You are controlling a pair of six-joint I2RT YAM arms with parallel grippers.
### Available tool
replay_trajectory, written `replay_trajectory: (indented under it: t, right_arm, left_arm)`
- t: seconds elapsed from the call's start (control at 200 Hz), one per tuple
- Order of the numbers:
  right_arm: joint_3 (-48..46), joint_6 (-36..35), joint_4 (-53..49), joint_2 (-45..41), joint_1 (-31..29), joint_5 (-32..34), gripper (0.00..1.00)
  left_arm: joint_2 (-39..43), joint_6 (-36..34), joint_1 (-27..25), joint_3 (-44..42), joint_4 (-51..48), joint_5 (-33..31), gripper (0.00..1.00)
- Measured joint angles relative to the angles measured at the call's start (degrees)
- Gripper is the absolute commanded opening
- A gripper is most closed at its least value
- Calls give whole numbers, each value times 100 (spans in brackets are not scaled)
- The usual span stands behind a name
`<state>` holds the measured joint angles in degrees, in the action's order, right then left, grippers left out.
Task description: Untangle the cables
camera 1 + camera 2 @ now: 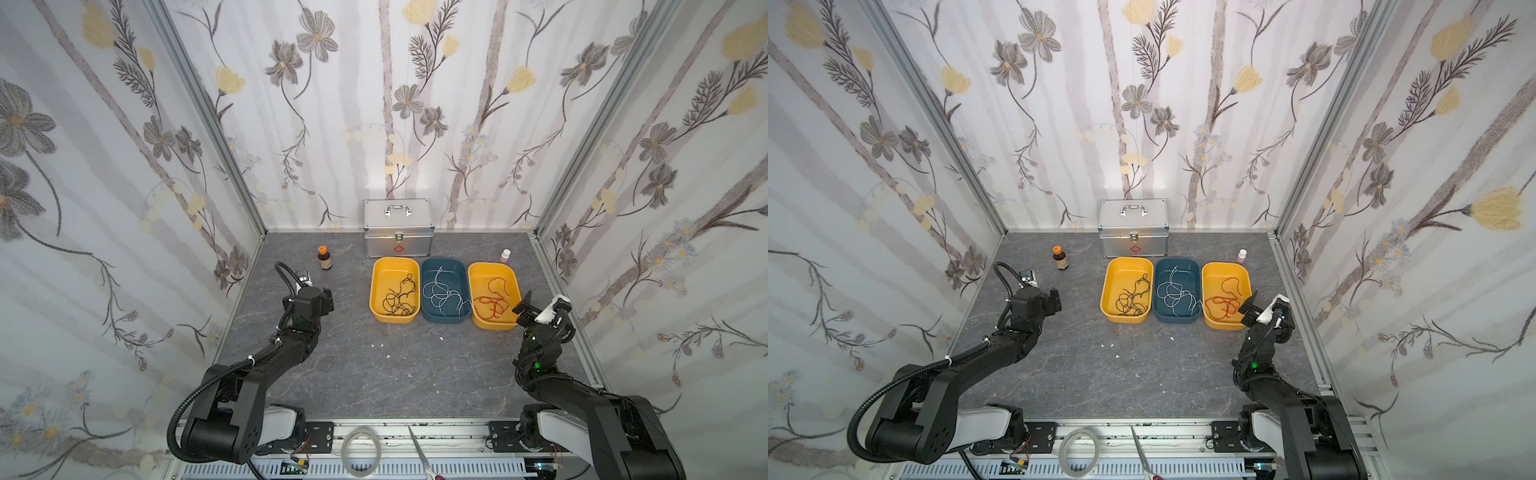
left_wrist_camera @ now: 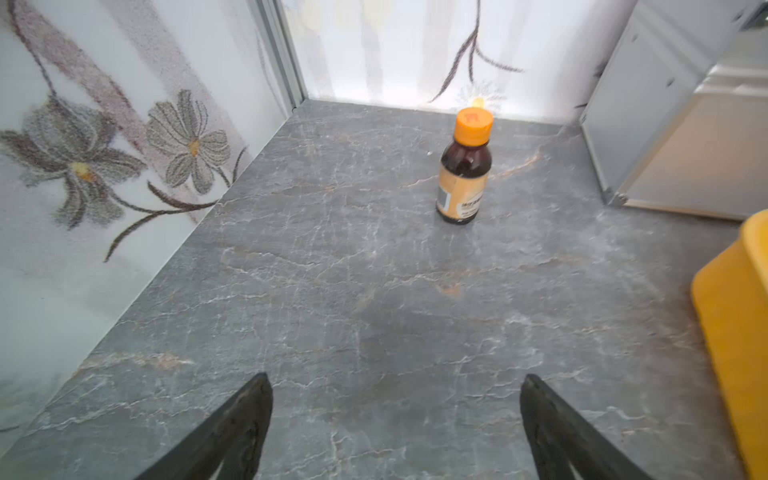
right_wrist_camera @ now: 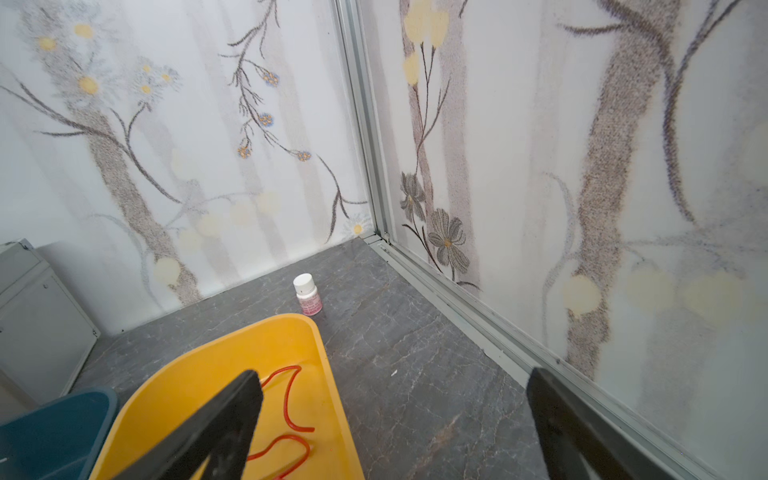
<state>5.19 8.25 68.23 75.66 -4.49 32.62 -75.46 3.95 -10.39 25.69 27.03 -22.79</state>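
Grey tabletop (image 1: 374, 374) — black cable (image 1: 399, 301), white cable (image 1: 444, 293), red cable (image 1: 494, 301) each in own tray (image 1: 444, 319) near back edge; left gripper (image 2: 395, 378), right gripper (image 3: 392, 372) — wide apart, empty.

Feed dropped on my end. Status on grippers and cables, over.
Left gripper open, empty, over grey tabletop. Right gripper open, empty, at right yellow tray. Thin black cable, white cable, red cable apart, one per tray. Nothing obstructing.

Both end effectors (image 2: 395, 377) (image 3: 395, 371) splayed (empty)
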Motion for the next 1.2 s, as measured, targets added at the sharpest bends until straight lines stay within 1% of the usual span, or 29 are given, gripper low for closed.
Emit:
replay_trajectory:
  t: [0.09, 0.19, 0.205, 0.25, 0.31, 0.33, 0.4, 0.455, 0.5, 0.57, 0.695, 0.949, 1.199]
  right_arm:
    - [-68, -111, 562, 409, -2, -151, 100]
    - [-72, -271, 820, 507, -15, -538, 100]
    - [-83, -297, 894, 529, -17, -599, 100]
    - [-157, -361, 1209, 654, -15, -782, 100]
    - [-227, -450, 1561, 1003, -15, -931, 100]
    - [-223, -472, 1620, 1095, -15, -986, 100]
    - [-52, -509, 1401, 1064, 0, -1126, 100]
    - [289, -487, 1235, 1038, 87, -1303, 100]
    - [463, -472, 1167, 1060, 271, -1523, 100]
    - [507, -339, 960, 1045, 459, -1606, 100]
    - [509, -302, 734, 1045, 481, -1902, 100]
    - [509, -289, 699, 1045, 487, -1974, 100]
    - [562, -289, 610, 1069, 487, -2057, 100]
  left_arm:
    - [-232, -101, 280, -385, 730, 31, 95]
    - [-525, -120, 573, -533, 1237, 109, 99]
    - [-592, -122, 608, -544, 1386, 164, 100]
    - [-815, -125, 660, -627, 1875, 317, 100]
    - [-1314, -184, 671, -892, 2710, 487, 100]
    - [-1427, -223, 669, -973, 2833, 555, 100]
    - [-1462, -254, 662, -1034, 2774, 704, 100]
    - [-1486, -278, 664, -741, 2752, 835, 100]
    - [-1464, -291, 789, -494, 2719, 1097, 100]
    - [-1432, -238, 966, -365, 2728, 1187, 100]
    - [-1434, -238, 962, -363, 2518, 1488, 100]
    - [-1436, -245, 846, -380, 2505, 1460, 100]
    - [-1436, -247, 846, -385, 2503, 1390, 100]
